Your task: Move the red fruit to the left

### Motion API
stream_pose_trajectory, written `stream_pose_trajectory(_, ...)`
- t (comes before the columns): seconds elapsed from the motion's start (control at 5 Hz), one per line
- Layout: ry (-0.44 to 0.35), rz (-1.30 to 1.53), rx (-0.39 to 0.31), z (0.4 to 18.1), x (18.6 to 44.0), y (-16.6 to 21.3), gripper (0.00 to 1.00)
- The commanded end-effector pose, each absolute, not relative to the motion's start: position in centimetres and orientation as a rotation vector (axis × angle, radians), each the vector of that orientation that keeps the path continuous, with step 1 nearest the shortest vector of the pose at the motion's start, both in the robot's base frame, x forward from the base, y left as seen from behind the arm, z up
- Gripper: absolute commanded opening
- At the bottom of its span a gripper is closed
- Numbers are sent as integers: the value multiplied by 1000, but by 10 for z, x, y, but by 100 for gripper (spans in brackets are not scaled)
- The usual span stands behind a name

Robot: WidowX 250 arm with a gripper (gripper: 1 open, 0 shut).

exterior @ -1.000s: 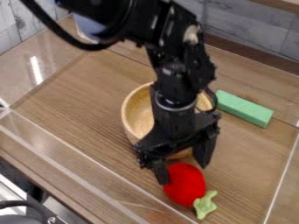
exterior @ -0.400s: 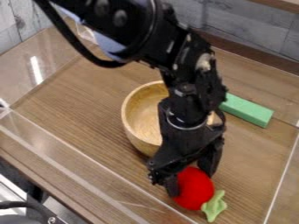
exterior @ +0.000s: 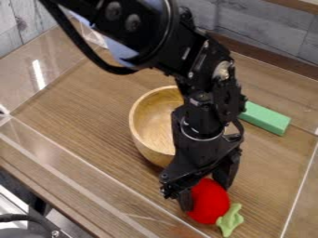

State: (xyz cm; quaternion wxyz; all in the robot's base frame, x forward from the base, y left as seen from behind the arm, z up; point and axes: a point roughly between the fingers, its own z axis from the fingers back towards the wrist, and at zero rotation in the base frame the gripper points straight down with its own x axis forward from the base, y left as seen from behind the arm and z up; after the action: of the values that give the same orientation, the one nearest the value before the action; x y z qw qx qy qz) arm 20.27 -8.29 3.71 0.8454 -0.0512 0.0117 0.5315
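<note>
Fruit (exterior: 207, 200), red with its green stem pointing right, lay on the near right part of the table (exterior: 87, 112), just in front of the wooden bowl (exterior: 155, 125). The gripper (exterior: 199, 186) pointed straight down with its fingers spread either side of the fruit's far half, not yet pinching it. A good grasp probably needed the fingers level with the fruit's widest part before squeezing, clear of the bowl's rim and the stem.

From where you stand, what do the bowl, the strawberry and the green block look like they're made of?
The bowl: pale wood, matte, faint grain. The strawberry: probably plastic or rubber, smooth, uniformly bright red. The green block: possibly foam or painted wood, flat matte colour; hard to tell.
</note>
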Motion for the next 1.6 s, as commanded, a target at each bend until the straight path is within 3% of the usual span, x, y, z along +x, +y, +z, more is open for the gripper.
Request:
stream_pose_trajectory(0.0,-19,1102,-152,46,216,-85,100)
stream_pose_trajectory(0.4,-65,1079,-164,47,219,-81,100)
stream_pose_trajectory(1.4,-103,1078,-112,44,218,-82,100)
